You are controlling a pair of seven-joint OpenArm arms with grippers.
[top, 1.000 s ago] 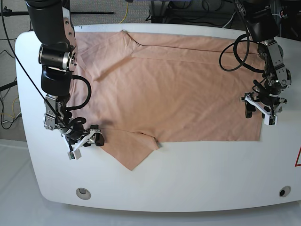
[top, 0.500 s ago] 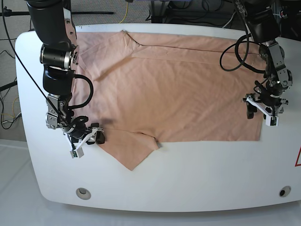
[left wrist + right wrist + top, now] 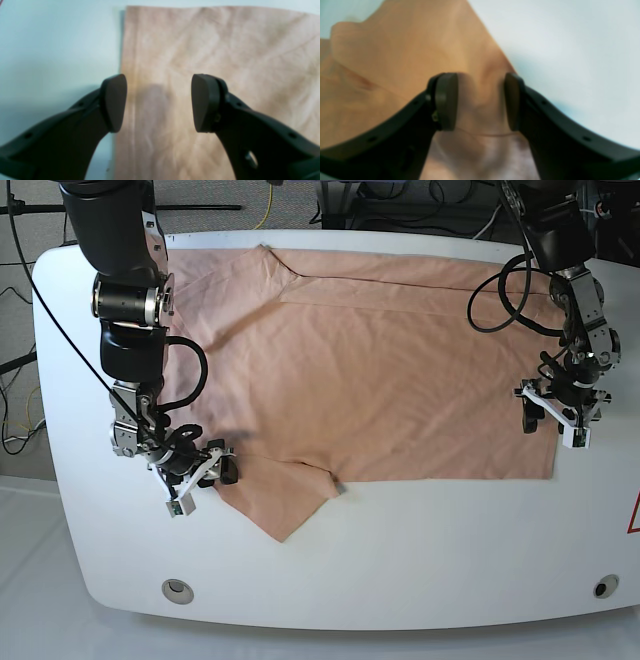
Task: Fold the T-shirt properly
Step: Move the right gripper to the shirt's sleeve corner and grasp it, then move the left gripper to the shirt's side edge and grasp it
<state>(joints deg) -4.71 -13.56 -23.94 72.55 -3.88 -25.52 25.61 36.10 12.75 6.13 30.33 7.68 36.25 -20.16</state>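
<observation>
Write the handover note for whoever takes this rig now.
Left tool: open, over the T-shirt hem edge, one pad past the cloth, over the table; gripping nothing.
Right tool: open, straddling a raised ridge of sleeve cloth; contact unclear.
Shirt: far side and its sleeve folded in over the body, near sleeve pointing to the front edge.
Done: shirt laid out, far side folded in.
Left: every other fold. Only the far-side fold shows yet.
</observation>
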